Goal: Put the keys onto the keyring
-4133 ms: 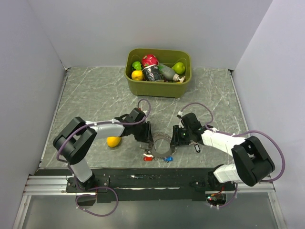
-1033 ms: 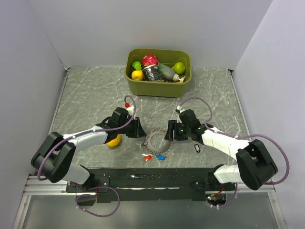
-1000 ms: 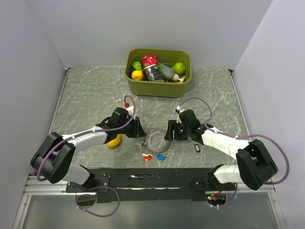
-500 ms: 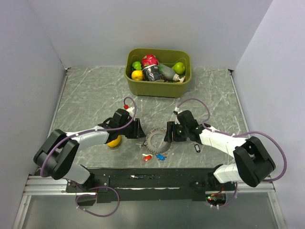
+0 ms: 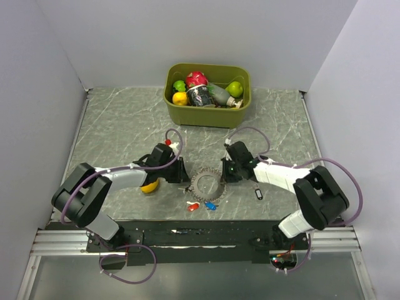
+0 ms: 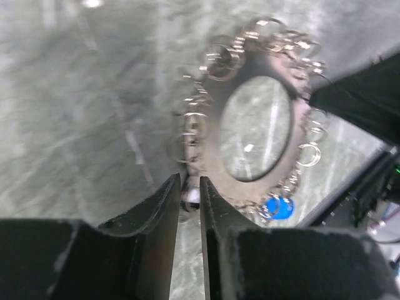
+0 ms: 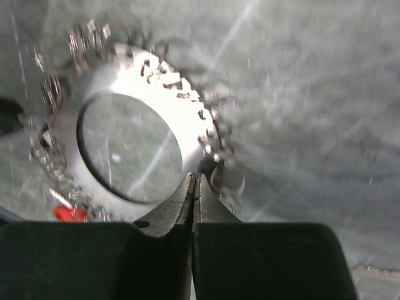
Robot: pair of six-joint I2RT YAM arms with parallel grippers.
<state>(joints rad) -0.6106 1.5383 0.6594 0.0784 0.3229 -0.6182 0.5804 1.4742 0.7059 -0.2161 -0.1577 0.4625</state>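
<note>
A red key (image 5: pixel 194 206) and a blue key (image 5: pixel 210 205) are seen nearest the arm bases, side by side on the grey marbled surface (image 5: pixel 119 125). The black key (image 5: pixel 259 194) lies apart from them, to the right. Just beyond the red and blue keys the keyring (image 5: pixel 207 183) is laid flat, its toothed rim hung with small wire loops; the blue key is touching those loops.

The left fingers (image 6: pixel 174 190) are set low at the ring's left rim with only a narrow gap between them. Something pale is glimpsed at their tips, but whether anything is gripped cannot be told. The right fingers (image 7: pixel 192 187) are pressed fully together, their tips touching the ring's right rim; whether a loop is caught between them cannot be made out.

A yellow lemon (image 5: pixel 149 185) is partly covered by the left arm, left of the ring. Farthest back, an olive-green bin (image 5: pixel 207 115) is filled with green, yellow and red fruit, a bottle and a dark can. The printing on the can is too small to be read.
</note>
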